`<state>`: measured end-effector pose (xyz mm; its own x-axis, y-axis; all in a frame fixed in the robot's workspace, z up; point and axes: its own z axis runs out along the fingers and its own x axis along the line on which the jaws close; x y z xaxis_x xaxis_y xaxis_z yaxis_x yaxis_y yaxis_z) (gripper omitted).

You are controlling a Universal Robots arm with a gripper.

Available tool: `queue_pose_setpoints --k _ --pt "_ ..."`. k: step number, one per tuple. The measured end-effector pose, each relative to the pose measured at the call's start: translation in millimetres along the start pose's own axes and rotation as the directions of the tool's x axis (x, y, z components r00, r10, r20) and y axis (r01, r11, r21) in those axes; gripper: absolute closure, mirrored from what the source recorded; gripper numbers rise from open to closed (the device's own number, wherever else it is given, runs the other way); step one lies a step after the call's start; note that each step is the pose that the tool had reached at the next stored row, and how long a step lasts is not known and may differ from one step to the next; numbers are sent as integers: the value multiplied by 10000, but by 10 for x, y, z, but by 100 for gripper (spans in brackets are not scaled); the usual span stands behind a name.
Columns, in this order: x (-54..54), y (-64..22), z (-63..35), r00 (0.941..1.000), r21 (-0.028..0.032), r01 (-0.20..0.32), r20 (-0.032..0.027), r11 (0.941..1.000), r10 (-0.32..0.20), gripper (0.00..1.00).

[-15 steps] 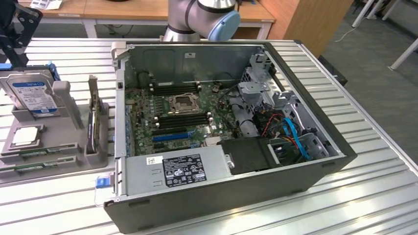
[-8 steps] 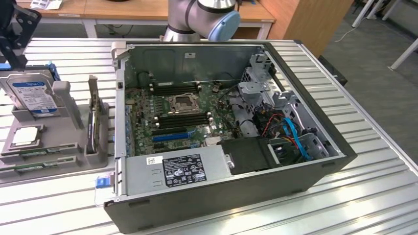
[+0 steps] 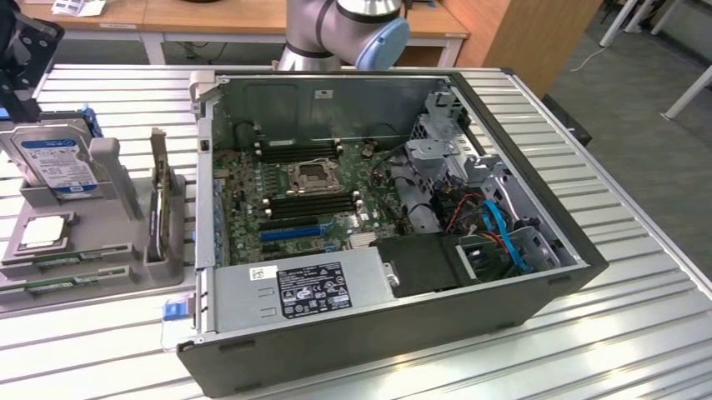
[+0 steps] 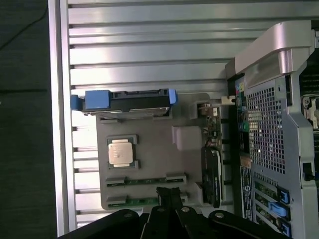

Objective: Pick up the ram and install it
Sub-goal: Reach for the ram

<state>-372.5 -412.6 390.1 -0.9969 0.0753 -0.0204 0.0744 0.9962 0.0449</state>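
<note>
Overhead in the wrist view, closed empty fingers [image 4: 164, 195] near the ram [image 4: 137, 201] in its grey tray [image 4: 149, 149].

ram [image 4: 144, 180] in tray [image 4: 149, 154], tray beside computer case [image 4: 269, 124]

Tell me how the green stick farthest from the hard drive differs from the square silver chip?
The ram is long, narrow and green; the processor chip is square with a silver top. The ram lies farthest from the hard drive; the processor chip sits nearer it. The shut gripper hangs close to the ram, farther from the processor chip. Both rest in recesses of the grey tray.
</note>
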Motion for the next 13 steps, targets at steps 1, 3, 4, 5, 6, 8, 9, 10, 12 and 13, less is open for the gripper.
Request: queue_pose_setpoints --k 1,3,4,5,6,8,9,10,12,13 --pt "0 -14 -1 10000 0 0 0 10000 0 90" --pt "-1 -41 -2 10000 1 0 0 10000 0 90" --pt "-1 -53 -3 10000 1 1 -1 10000 -1 90" --pt "-2 -63 -3 10000 0 1 0 10000 -1 90" --pt "-3 -75 -4 10000 0 1 -1 10000 -1 90" --pt "-4 -93 -5 10000 0 1 -1 10000 -1 90" --pt "-4 -99 -5 10000 1 1 0 10000 -1 90" --pt "-4 -101 -5 10000 1 0 -1 10000 0 90" --pt "-4 -100 -5 10000 0 0 0 10000 0 90" --pt "-5 -101 -5 10000 0 1 0 10000 -1 90"
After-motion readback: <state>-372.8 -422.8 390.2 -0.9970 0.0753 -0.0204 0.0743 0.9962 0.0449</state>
